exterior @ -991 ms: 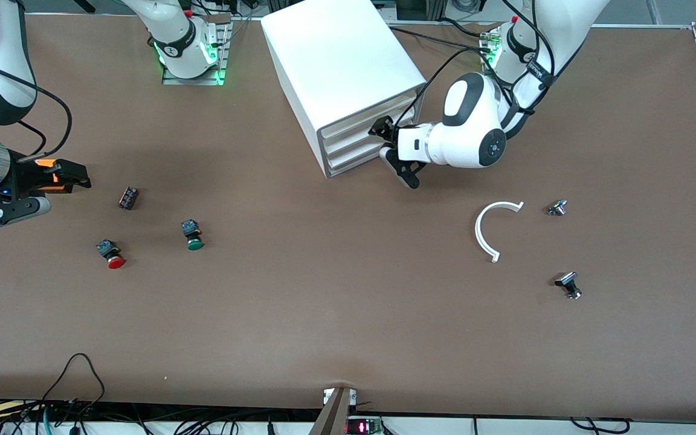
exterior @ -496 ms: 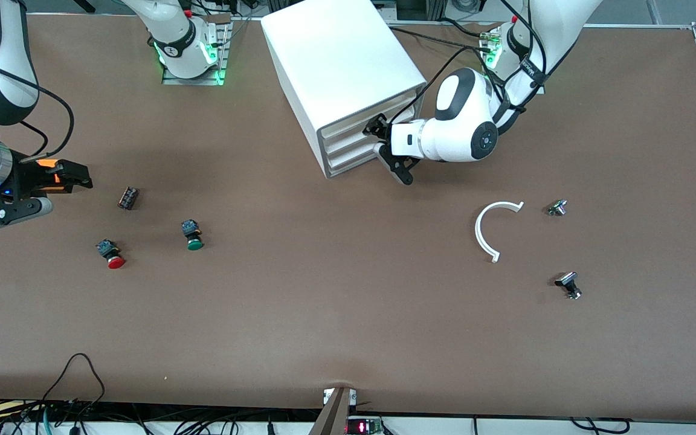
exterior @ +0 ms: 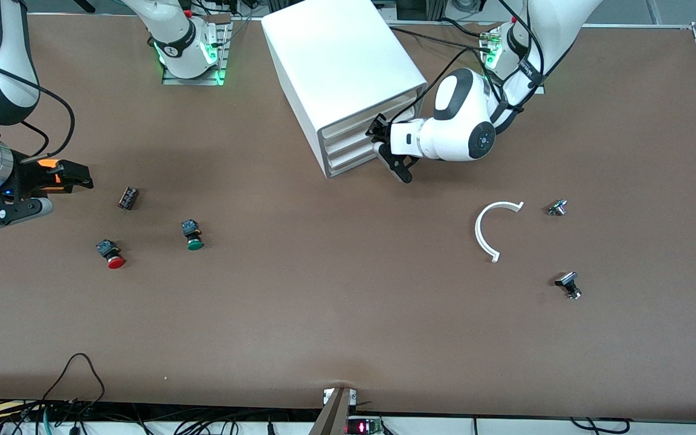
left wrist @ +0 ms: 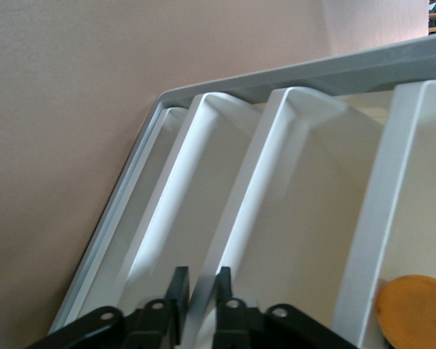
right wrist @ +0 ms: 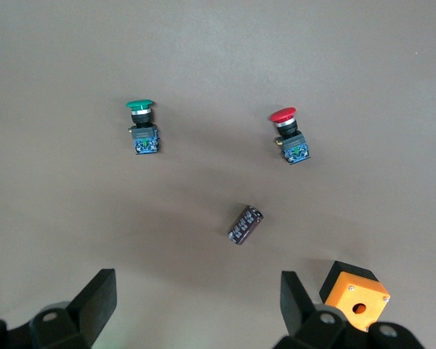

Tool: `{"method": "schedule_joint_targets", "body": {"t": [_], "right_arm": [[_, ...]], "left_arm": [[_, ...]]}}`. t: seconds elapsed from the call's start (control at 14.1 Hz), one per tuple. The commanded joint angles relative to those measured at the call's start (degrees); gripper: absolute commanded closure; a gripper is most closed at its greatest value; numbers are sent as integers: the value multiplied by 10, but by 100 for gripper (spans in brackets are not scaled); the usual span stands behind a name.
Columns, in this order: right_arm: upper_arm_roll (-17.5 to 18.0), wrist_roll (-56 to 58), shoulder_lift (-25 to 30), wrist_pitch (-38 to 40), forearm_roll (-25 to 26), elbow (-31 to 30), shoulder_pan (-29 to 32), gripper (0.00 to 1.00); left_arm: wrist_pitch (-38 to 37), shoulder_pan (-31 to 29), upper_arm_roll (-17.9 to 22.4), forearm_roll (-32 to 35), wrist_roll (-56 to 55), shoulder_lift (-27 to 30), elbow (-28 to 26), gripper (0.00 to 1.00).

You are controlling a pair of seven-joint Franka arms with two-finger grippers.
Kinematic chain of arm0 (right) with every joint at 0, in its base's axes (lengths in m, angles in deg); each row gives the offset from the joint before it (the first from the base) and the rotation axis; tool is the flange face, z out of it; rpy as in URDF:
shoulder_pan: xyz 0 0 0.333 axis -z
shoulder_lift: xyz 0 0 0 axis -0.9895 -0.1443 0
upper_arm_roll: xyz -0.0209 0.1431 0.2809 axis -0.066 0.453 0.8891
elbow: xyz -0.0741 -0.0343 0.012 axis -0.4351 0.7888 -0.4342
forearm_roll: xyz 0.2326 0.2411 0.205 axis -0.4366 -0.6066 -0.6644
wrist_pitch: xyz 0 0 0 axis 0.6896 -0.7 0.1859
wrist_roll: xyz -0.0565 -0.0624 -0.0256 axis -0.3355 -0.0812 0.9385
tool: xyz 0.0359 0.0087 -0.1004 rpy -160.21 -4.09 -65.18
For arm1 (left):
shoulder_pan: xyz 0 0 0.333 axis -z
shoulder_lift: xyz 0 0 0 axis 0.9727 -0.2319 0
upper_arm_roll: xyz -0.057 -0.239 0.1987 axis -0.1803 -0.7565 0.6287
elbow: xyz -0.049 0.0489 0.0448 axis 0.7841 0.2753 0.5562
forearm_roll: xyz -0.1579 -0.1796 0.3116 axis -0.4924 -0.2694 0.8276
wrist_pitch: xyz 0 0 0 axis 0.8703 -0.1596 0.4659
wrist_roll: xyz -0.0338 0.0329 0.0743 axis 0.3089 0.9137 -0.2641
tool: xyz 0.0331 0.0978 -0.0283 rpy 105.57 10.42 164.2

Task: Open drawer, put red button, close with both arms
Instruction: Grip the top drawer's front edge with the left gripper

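The white cabinet (exterior: 342,66) stands at the robots' edge of the table, all its drawers closed. My left gripper (exterior: 378,136) is at the cabinet's front, and its fingers (left wrist: 178,291) are pinched on the sloped front lip of one drawer (left wrist: 240,211). The red button (exterior: 112,254) lies on the table toward the right arm's end, and shows in the right wrist view (right wrist: 289,134) too. My right gripper (exterior: 79,178) is open and empty (right wrist: 196,305) over the table near the button.
A green-capped button (exterior: 192,235) and a small dark striped cylinder (exterior: 128,198) lie near the red button. An orange box (right wrist: 356,298) shows beside my right gripper. A white curved piece (exterior: 484,245) and two small metal parts (exterior: 557,207) (exterior: 568,284) lie toward the left arm's end.
My left arm has moved only a little, its gripper still at the drawer fronts. My right arm has barely moved.
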Motion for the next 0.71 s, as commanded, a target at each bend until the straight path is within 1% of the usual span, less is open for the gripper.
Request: {"method": "schedule_joint_targets", "body": {"t": [0.0,0.64], "right_arm": [[3,-13,2,-2,11,-2,-2,0],[3,-14,1,-2,11,-2,-2,0]], "left_arm": [[6,-1,-4,-16,10,7,-18,100],[6,-15,2,-9,13,7,-15,100]]}}
